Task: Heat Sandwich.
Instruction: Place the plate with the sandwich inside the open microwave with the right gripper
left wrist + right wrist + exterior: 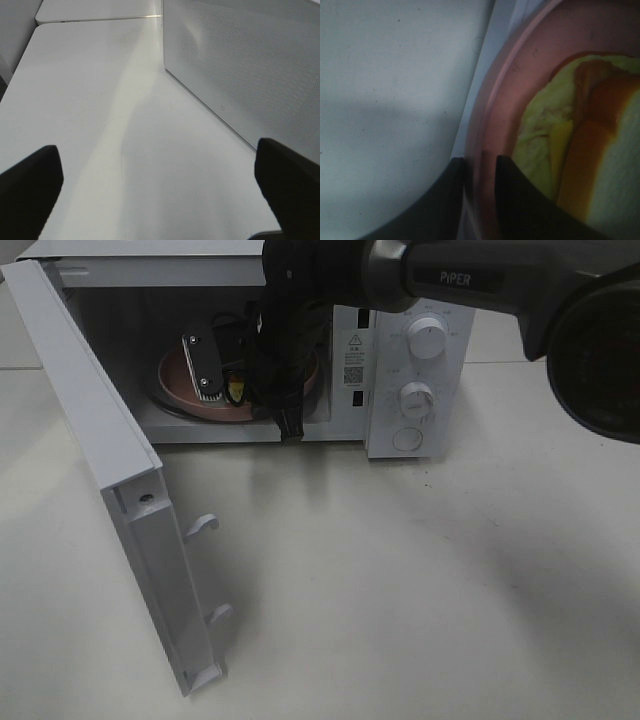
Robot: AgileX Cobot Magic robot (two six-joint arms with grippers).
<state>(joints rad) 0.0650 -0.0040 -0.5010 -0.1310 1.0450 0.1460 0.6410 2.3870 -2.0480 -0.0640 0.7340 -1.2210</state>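
Observation:
The sandwich point(580, 150), pale bread with yellow-green and orange filling, lies on a round pink plate point(520, 75) inside the open white microwave point(400, 300). From the high view only a sliver of the sandwich point(237, 390) shows behind my right arm point(300, 300), which reaches into the cavity. My right gripper point(480, 162) straddles the plate's rim, its dark fingers point(445, 200) narrowly parted on either side of it. Beside the microwave's perforated side wall point(240, 65), my left gripper point(160, 200) stands wide open with nothing in it.
The microwave door point(110, 460) hangs open to the left, with two latch hooks point(205, 525) sticking out. Two knobs point(430, 340) and a round button point(408, 438) sit on the right-hand panel. White tabletop point(420, 590) spreads in front.

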